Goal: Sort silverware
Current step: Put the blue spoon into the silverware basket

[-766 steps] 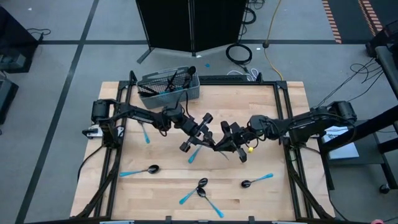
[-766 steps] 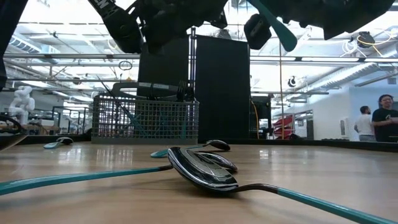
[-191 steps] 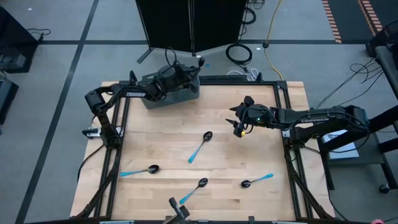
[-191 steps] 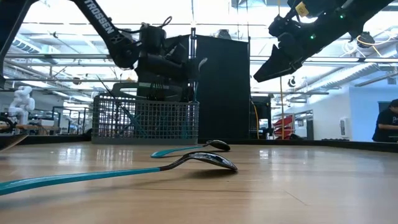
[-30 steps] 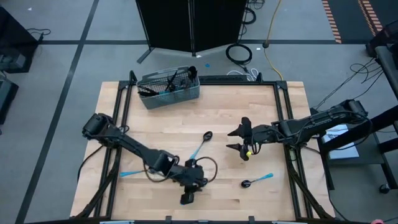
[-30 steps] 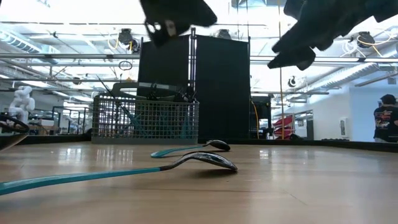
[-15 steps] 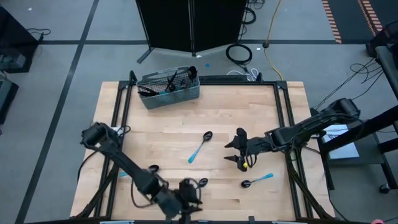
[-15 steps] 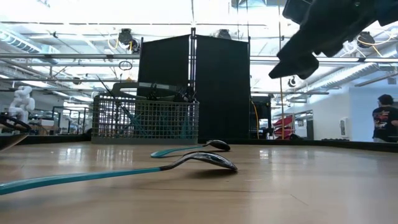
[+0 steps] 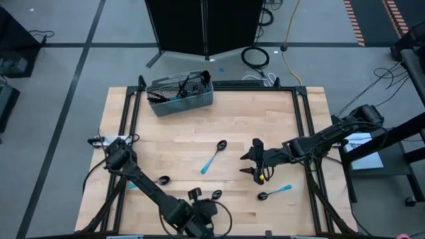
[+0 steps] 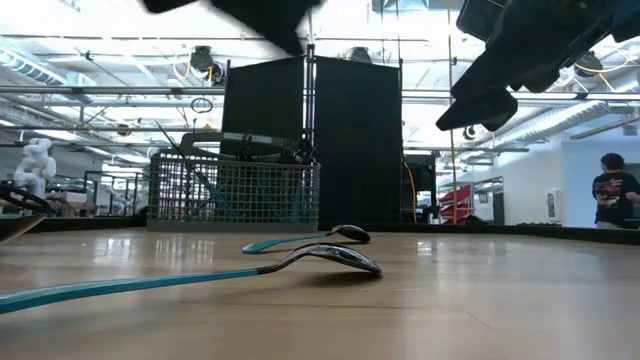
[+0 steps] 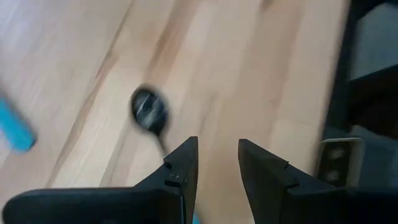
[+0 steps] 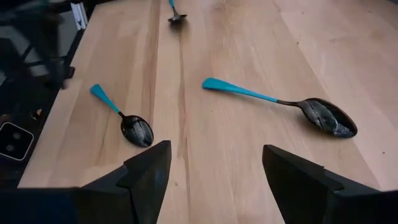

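Note:
Several spoons with light-blue handles lie flat on the wooden table point(image 9: 292, 119): one in the middle point(image 9: 212, 158), one near the right point(image 9: 274, 192), one at the left point(image 9: 163, 180), and one near the front whose head point(image 9: 216, 194) shows beside my left gripper point(image 9: 207, 202). My left gripper point(image 11: 217, 152) hovers open over that spoon's neck, its fingers apart with nothing between them. My right gripper point(image 9: 248, 162) hangs partly open above the table, right of the middle spoon point(image 12: 292, 106), holding nothing.
The grey wire-mesh basket point(image 9: 180, 95) with cutlery stands at the far left of the table. A black frame point(image 9: 302, 133) runs around the table. My left arm point(image 9: 143, 186) lies across the near left part. A person point(image 10: 610, 205) stands far off in the room.
My left arm has folded down toward the table's near edge, and its gripper has turned about over the front spoon. My right gripper has drifted a little toward the near edge and lower, opening partway. At least one spoon has moved.

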`<state>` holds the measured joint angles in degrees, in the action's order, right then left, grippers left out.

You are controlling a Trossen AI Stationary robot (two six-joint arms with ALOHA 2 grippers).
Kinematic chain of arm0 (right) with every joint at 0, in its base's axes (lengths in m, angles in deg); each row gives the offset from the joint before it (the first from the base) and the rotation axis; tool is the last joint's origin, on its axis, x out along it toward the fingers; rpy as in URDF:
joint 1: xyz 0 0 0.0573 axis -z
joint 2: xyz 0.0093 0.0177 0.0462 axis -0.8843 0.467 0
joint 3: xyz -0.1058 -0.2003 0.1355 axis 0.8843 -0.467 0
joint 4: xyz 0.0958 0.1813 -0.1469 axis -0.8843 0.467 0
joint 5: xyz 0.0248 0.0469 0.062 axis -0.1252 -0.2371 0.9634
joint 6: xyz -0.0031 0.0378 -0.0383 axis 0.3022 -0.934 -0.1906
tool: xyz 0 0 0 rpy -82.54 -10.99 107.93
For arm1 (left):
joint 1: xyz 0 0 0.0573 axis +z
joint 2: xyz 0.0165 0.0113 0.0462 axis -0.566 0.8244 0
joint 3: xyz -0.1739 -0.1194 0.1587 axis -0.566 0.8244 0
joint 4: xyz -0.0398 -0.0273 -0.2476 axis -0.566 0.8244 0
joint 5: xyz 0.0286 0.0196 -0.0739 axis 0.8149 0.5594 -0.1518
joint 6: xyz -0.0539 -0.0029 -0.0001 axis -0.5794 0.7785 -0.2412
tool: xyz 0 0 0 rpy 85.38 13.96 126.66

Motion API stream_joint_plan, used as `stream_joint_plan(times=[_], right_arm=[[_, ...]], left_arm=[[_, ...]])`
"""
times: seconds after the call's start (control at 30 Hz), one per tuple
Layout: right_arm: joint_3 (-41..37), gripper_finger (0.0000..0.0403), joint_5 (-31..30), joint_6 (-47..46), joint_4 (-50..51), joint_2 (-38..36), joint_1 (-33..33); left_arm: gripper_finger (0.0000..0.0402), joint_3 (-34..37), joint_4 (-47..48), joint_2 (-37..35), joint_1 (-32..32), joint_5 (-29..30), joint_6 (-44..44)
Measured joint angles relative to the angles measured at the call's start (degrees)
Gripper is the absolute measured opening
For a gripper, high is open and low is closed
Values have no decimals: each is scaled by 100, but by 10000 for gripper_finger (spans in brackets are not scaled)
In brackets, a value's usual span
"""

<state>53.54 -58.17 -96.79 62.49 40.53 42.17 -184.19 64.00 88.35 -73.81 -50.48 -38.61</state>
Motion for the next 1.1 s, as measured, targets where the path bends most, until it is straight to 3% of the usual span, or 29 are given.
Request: stream_joint_plan(times=[0.23, 0.5, 0.63, 1.1], right_arm=[[0, 249, 2, 204, 63, 0, 0], [0, 249, 31, 96, 421, 0, 0], [0, 249, 31, -89, 737, -1, 0], [0, 249, 31, -275, 872, -2, 0]], left_arm=[[111, 544, -94, 18, 224, -166, -575], [111, 1151, -344, 23, 476, -456, -594], [111, 1291, -862, 20, 521, -712, -477], [111, 1402, -876, 22, 656, -775, -415]])
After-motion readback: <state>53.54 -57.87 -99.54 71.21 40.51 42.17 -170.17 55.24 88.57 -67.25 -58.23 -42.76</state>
